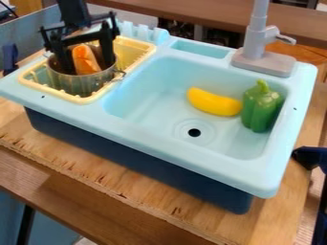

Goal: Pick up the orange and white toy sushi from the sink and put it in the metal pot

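The gripper hangs at the upper left with its fingertips down inside a metal pot. Its two fingers stand wide apart, one on each side of an orange piece of toy food that leans upright in the pot. The pot rests in a pale yellow dish rack at the left end of the light blue sink. In the basin, a yellow banana-shaped toy lies beside a green bell pepper.
A grey faucet rises behind the basin. The black drain hole is at the basin's lower middle. The sink stands on a wooden table, with a dark blue object at the right edge.
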